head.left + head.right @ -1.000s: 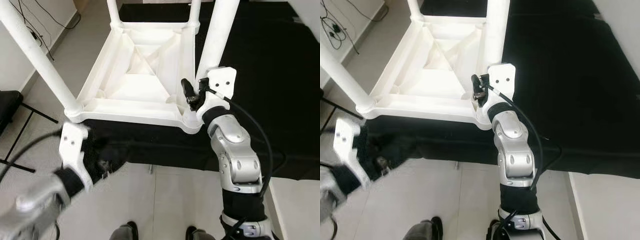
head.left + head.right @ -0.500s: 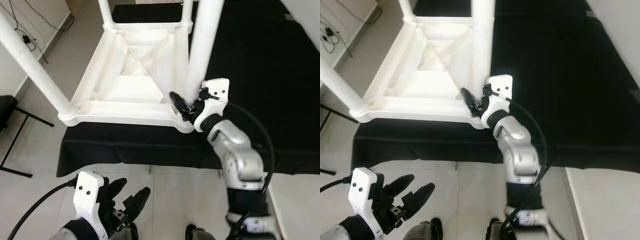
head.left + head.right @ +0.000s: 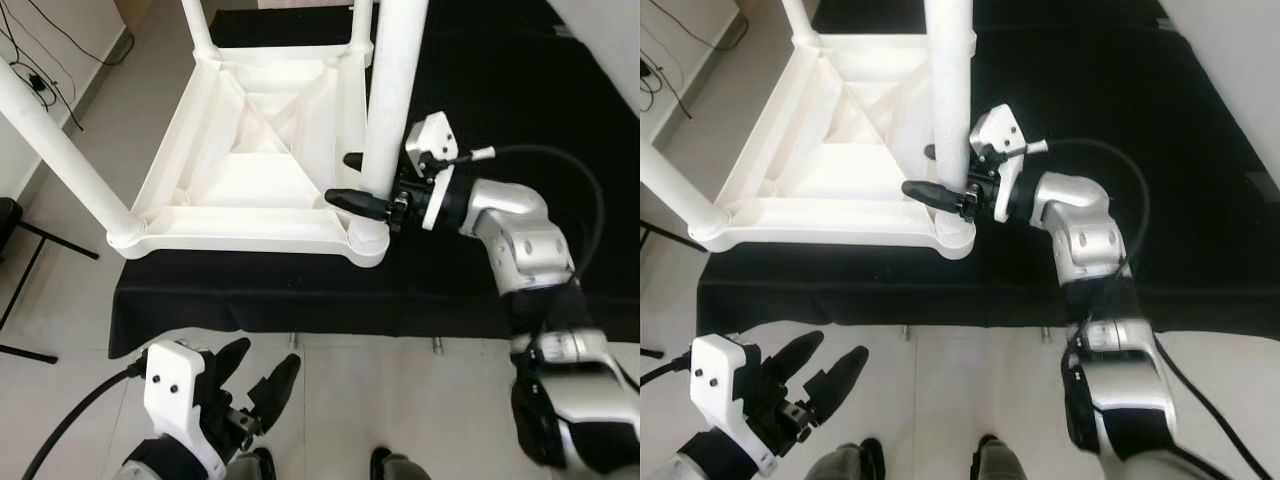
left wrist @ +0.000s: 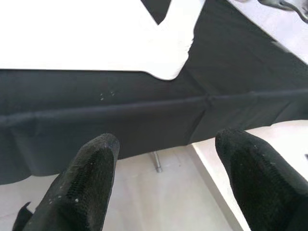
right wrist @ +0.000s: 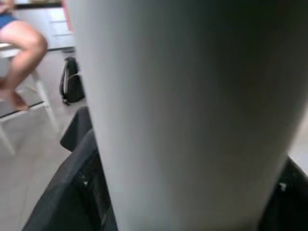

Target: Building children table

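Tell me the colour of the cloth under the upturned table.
Black cloth, clearest in the left eye view.

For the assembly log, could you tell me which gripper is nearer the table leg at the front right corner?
Right. The right gripper straddles the table leg near its base, while the left gripper hangs open, high over the floor.

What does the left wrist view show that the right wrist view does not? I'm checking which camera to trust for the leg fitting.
Left wrist view: the left gripper, jaws open, hanging above the floor, facing the black cloth and a corner of the upturned white table.
Right wrist view: one white table leg pressed very close, a person's leg and a dark bag behind.
Shared: the white table. The head views show the right gripper around that leg's base.
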`<state>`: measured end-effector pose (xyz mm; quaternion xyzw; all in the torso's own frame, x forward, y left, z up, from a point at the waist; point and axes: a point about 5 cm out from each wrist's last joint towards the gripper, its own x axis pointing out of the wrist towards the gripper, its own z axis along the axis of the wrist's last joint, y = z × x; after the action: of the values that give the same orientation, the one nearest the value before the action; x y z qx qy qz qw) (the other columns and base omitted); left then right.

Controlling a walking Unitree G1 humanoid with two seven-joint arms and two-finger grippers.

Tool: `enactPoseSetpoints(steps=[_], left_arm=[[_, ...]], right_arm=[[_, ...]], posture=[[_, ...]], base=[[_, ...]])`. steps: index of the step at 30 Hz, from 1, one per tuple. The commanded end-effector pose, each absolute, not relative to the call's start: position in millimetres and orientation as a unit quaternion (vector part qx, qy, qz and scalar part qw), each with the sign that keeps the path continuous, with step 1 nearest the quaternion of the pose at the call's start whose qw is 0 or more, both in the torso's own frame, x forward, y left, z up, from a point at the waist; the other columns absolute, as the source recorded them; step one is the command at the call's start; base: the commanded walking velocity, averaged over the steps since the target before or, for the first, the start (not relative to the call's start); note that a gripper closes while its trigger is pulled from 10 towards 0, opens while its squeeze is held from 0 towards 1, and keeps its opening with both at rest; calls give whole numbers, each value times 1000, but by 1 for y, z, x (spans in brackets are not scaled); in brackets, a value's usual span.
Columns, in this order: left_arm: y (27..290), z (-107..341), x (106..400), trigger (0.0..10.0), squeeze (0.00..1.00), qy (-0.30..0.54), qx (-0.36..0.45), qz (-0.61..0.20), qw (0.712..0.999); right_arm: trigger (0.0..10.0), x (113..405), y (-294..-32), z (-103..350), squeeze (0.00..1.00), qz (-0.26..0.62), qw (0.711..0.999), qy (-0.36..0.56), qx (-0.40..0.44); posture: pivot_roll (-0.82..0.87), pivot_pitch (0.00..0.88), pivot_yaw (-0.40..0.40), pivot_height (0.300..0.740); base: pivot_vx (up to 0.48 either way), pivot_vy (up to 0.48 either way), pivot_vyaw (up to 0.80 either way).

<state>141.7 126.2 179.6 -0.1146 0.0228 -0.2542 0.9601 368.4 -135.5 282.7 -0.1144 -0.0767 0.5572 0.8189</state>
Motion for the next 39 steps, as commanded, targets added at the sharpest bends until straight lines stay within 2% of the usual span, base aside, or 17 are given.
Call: enactPoseSetpoints(steps=[1, 2, 3, 13, 18, 20, 22, 23, 25, 26, 27, 28, 30, 32, 37, 38, 39], left_arm=[[127, 173, 141, 10000, 0, 35, -110, -253, 961], [127, 173, 141, 10000, 0, 35, -110, -253, 961], [126, 173, 141, 10000, 0, 32, -111, -252, 961], [123, 170, 143, 10000, 0, 15, -127, -262, 956], [122, 168, 145, 10000, 0, 12, -131, -265, 955], [122, 167, 146, 10000, 0, 10, -131, -267, 955], [122, 166, 146, 10000, 0, 9, -131, -267, 955], [123, 165, 145, 10000, 0, 7, -132, -265, 955], [123, 165, 145, 10000, 0, 7, -132, -265, 955], [124, 165, 145, 10000, 0, 5, -132, -262, 956], [126, 165, 146, 10000, 0, 2, -133, -259, 957], [127, 165, 147, 10000, 0, -1, -133, -257, 957], [126, 165, 148, 10000, 0, -2, -133, -260, 956], [126, 164, 151, 10000, 0, -3, -132, -264, 955], [126, 162, 153, 10000, 0, -5, -133, -266, 955], [126, 162, 154, 10000, 0, -8, -134, -266, 955], [126, 162, 154, 10000, 0, -8, -134, -266, 955]], right_arm=[[3804, 370, -131, 279, 0, 575, 807, -68, -114], [3804, 370, -131, 279, 0, 575, 807, -68, -114], [0, 371, -132, 280, 0, 583, 802, -66, -109], [0, 371, -140, 277, 0, 634, 766, -48, -98], [0, 372, -144, 274, 0, 626, 772, -51, -94], [0, 375, -149, 267, 0, 569, 814, -53, -101], [0, 377, -150, 263, 0, 540, 833, -52, -106], [0, 380, -147, 248, 0, 416, 903, -41, -100], [0, 380, -147, 248, 0, 416, 903, -41, -100], [0, 363, -133, 217, 0, 283, 956, 4, -78], [0, 340, -122, 198, 0, 203, 975, 21, -86], [0, 322, -116, 191, 0, 156, 984, 27, -87], [0, 315, -105, 186, 0, 164, 983, 30, -80], [0, 320, -92, 183, 0, 194, 978, 28, -75], [0, 332, -91, 189, 0, 208, 975, 15, -80], [10000, 335, -91, 194, 0, 202, 976, 10, -78], [10000, 335, -91, 194, 0, 202, 976, 10, -78]], posture=[[80, 239, 4, 740], [80, 239, 4, 740], [79, 238, 2, 740], [39, 234, 0, 740], [20, 224, 4, 740], [16, 219, -7, 740], [16, 219, -7, 740], [11, 214, -35, 740], [11, 214, -35, 740], [-1, 208, -36, 740], [-14, 218, -12, 740], [-17, 224, -4, 740], [-19, 215, 1, 740], [-8, 205, -1, 740], [-13, 198, -8, 740], [-6, 199, -12, 740], [-6, 199, -12, 740]], base=[[0, 0, 0], [0, 0, 0], [0, 0, 0], [0, 0, 0], [0, 0, 0], [0, 0, 0], [0, 0, 0], [0, 0, 0], [0, 0, 0], [0, 0, 0], [0, 0, 0], [0, 0, 0], [0, 0, 0], [0, 0, 0], [0, 0, 0], [0, 0, 0], [0, 0, 0]])
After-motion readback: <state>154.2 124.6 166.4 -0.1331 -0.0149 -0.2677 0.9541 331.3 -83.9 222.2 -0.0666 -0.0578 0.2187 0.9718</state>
